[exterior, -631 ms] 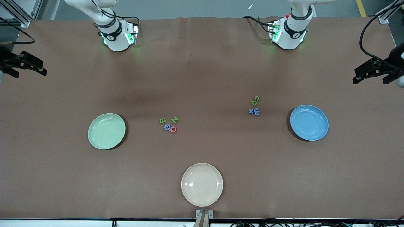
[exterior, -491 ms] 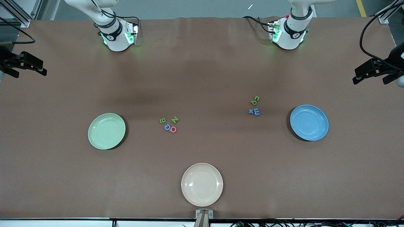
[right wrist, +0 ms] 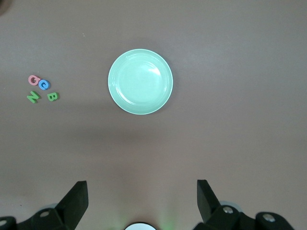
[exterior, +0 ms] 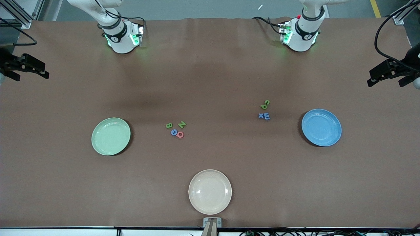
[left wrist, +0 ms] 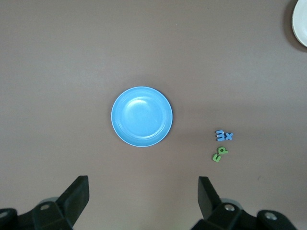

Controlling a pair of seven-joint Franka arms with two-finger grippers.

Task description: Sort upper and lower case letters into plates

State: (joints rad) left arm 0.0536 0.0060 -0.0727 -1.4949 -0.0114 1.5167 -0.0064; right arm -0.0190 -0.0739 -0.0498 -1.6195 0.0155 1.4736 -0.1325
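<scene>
Both grippers spread, empty: left gripper (left wrist: 143, 201) above blue plate (exterior: 321, 127), right gripper (right wrist: 142, 201) above green plate (exterior: 111, 136); letters (exterior: 176, 129) flat.

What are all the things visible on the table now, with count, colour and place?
green plate: one, pale green, toward the right arm's end.
blue plate: one, blue, toward the left arm's end.
cream plate: one, cream, nearest the front camera.
letters B, N, G and a red one: four, green, blue, red, beside the green plate.
letters x, E, p and another green one: four, blue, green, beside the blue plate.
left tool: one, black, open, over the blue plate's end.
right tool: one, black, open, over the green plate's end.
</scene>
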